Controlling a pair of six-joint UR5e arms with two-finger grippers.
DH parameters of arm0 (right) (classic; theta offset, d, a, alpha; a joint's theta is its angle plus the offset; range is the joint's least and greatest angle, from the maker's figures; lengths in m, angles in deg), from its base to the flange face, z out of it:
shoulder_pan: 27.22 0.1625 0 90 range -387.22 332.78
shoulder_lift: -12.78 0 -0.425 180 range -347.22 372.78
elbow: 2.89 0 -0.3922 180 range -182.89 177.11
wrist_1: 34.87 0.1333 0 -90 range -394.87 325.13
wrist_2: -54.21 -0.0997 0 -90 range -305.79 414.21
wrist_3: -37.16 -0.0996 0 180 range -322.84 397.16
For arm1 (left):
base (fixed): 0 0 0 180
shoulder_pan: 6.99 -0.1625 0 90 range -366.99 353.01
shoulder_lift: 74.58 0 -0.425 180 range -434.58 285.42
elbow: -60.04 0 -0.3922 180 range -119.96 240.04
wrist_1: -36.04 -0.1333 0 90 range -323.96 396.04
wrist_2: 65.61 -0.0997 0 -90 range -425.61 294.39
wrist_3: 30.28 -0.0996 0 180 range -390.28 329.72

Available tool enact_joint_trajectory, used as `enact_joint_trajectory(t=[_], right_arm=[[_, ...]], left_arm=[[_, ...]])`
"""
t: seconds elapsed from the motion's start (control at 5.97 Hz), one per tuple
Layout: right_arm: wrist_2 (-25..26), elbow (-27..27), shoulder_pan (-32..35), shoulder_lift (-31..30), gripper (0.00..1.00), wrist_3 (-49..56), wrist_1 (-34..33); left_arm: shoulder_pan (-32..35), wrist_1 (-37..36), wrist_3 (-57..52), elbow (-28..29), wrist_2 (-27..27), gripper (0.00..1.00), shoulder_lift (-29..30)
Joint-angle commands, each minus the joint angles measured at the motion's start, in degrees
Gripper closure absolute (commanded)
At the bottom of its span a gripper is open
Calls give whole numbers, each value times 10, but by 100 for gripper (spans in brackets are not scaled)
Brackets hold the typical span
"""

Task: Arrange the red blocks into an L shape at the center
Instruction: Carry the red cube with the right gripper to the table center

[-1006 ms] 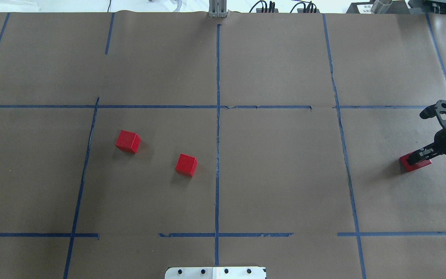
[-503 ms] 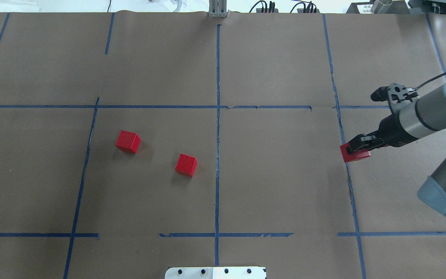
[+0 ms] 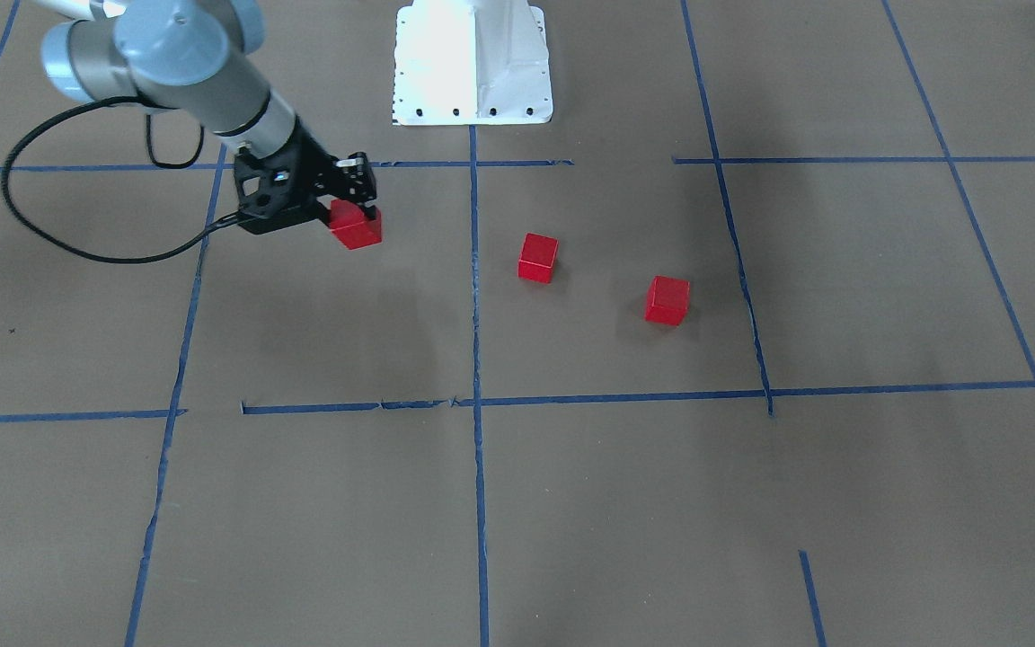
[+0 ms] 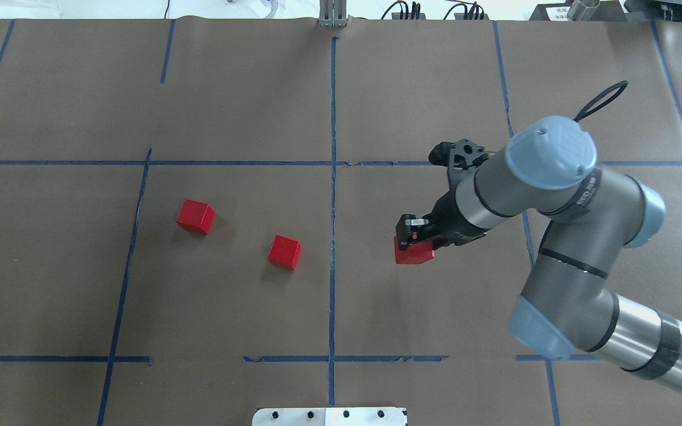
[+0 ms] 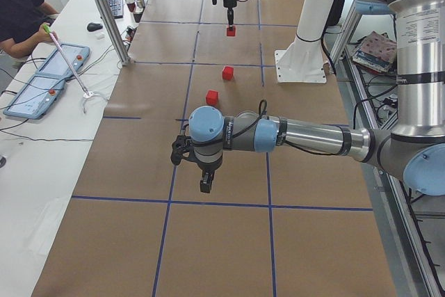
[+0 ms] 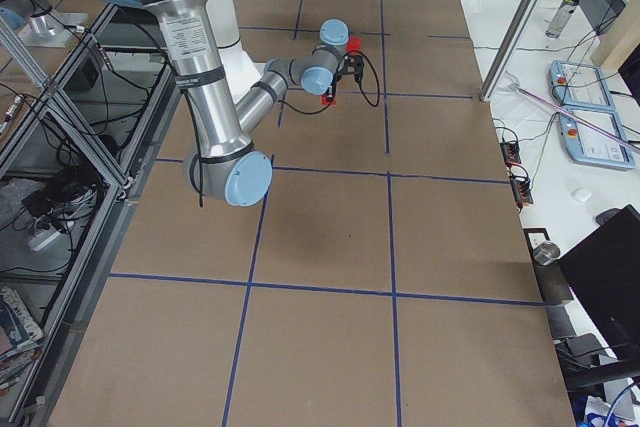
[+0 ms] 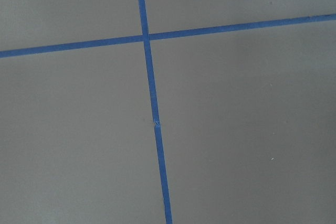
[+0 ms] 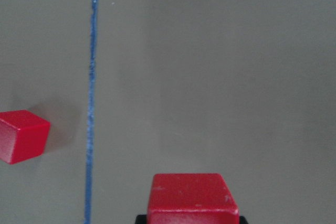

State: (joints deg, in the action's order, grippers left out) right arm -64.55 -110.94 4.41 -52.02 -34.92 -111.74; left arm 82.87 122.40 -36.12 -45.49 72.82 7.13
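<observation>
The right gripper (image 4: 414, 235), clamped on a red block (image 4: 414, 253), has carried it in from the table's (image 4: 436, 319) right edge to just right of centre, nearing the middle block (image 4: 285, 252) and left block (image 4: 195, 216).

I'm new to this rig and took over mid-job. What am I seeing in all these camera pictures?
Two robot arms work at a table covered in brown paper with blue tape lines. One picture looks down from behind the robot, one faces it, two look along the table from its ends, two come from wrist cameras. The right gripper is shut on one red block just right of the centre line. Two more red blocks lie loose left of it. The left gripper hangs over bare paper; open or shut, I cannot tell.
</observation>
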Motion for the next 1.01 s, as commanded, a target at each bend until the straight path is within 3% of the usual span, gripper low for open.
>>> enact_joint_trajectory(t=[0.0, 0.17, 0.84], right_arm=[[66, 53, -59, 99, 100, -90, -45], [93, 130, -74, 156, 100, -116, -43], [107, 151, -91, 159, 100, -134, -51]], left_arm=[[0, 26, 4, 8, 0, 0, 1], [0, 27, 2, 3, 10, 0, 1], [0, 28, 3, 3, 25, 0, 1]])
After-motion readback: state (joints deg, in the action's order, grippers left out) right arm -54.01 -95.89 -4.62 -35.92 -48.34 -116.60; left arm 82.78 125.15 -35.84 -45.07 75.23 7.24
